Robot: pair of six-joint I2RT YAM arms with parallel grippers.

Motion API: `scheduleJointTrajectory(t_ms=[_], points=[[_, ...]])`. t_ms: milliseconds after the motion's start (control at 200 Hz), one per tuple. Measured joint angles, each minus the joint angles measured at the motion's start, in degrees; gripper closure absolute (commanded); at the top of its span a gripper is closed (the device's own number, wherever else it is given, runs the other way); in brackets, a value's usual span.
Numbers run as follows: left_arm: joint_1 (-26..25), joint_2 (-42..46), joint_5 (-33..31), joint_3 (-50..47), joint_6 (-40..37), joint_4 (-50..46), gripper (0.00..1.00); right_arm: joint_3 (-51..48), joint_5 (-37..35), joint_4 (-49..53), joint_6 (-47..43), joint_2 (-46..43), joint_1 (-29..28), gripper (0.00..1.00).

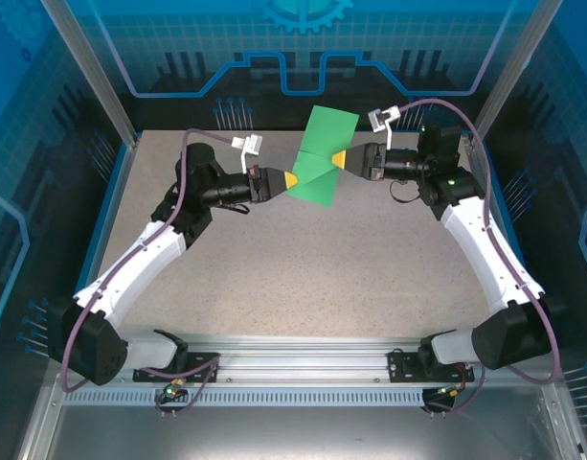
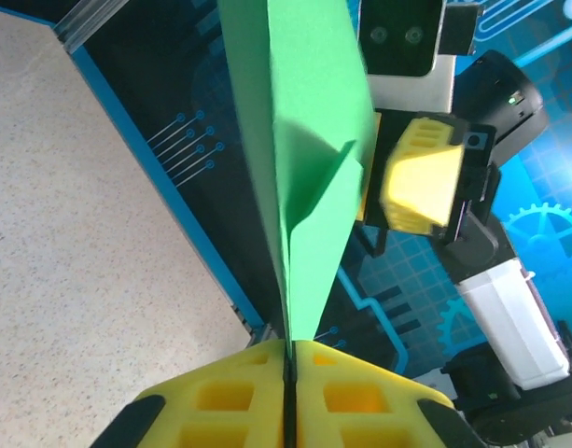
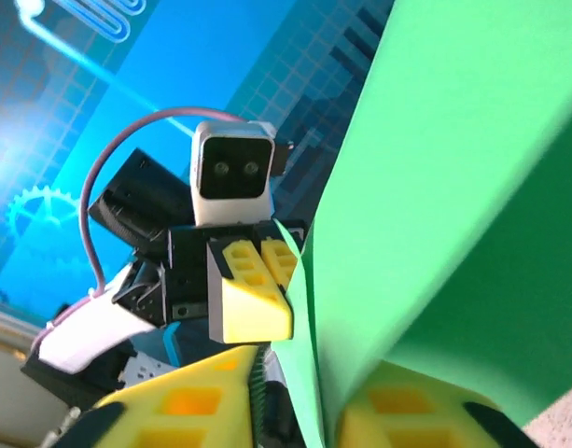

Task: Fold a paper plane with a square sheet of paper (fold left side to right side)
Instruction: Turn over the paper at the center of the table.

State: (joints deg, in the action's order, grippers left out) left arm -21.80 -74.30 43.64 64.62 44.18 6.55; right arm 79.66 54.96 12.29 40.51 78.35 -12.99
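The bright-green sheet of paper (image 1: 321, 158) hangs in the air above the back of the table, partly folded, with a creased flap showing. My left gripper (image 1: 290, 180) is shut on its lower left corner; in the left wrist view the paper (image 2: 309, 140) rises straight out of the closed yellow jaws of the left gripper (image 2: 292, 350). My right gripper (image 1: 340, 158) sits at the paper's right edge. In the right wrist view the paper (image 3: 453, 187) lies against one finger, and a gap shows on the other side, so the right gripper (image 3: 299, 359) is slightly open.
The speckled beige table (image 1: 322, 259) lies below the raised paper. Blue patterned walls and metal posts close in the back and sides. The two arm bases sit on a rail (image 1: 303, 369) at the near edge.
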Motion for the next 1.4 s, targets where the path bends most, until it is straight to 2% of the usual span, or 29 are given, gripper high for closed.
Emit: scheduleJointTrajectory(t_ms=[50,150,260,370,540,710,855,905,1125,1221,1401], points=[[-0.7,0.3,-2.8,0.9,-3.3,-4.7,0.92,1.2,-2.3,4.5,-2.6,0.0,0.5,0.54],[-4.7,0.9,-13.0,3.8,-10.8,-15.7,0.96,3.2,-10.1,14.5,-8.0,0.0,2.1,0.51],[-11.3,1.0,-27.0,6.8,-18.1,-26.8,0.98,3.5,-22.5,25.1,-12.0,0.0,4.1,0.46],[-17.3,-1.1,-42.3,9.7,-22.7,-36.9,1.0,-1.2,-33.6,30.2,-14.1,-0.3,6.3,0.44],[-25.2,-13.0,-65.1,17.4,-24.8,-52.3,1.0,-14.6,-44.5,32.5,-14.5,-1.4,8.9,0.41],[-29.1,-28.6,-79.1,26.6,-21.1,-66.8,1.0,-22.1,-49.5,33.2,-14.5,-3.3,11.1,0.41],[-30.6,-39.4,-84.1,33.6,-17.0,-76.2,1.0,-23.7,-50.7,33.1,-14.6,-5.9,13.1,0.4],[-31.3,-43.1,-84.9,36.5,-15.7,-79.2,0.94,-23.8,-50.7,33.1,-14.7,-6.6,13.8,0.4],[-34.5,-58.2,-84.1,50.2,-13.0,-86.8,0.9,-25.7,-50.0,32.2,-15.1,-8.0,16.1,0.39],[-35.2,-62.5,-81.2,54.3,-13.0,-88.0,0.79,-26.9,-49.7,32.0,-15.2,-8.1,16.7,0.39],[-35.2,-64.9,-72.9,58.2,-15.1,-87.8,0.43,-28.2,-48.5,31.7,-15.8,-8.3,17.9,0.38]])
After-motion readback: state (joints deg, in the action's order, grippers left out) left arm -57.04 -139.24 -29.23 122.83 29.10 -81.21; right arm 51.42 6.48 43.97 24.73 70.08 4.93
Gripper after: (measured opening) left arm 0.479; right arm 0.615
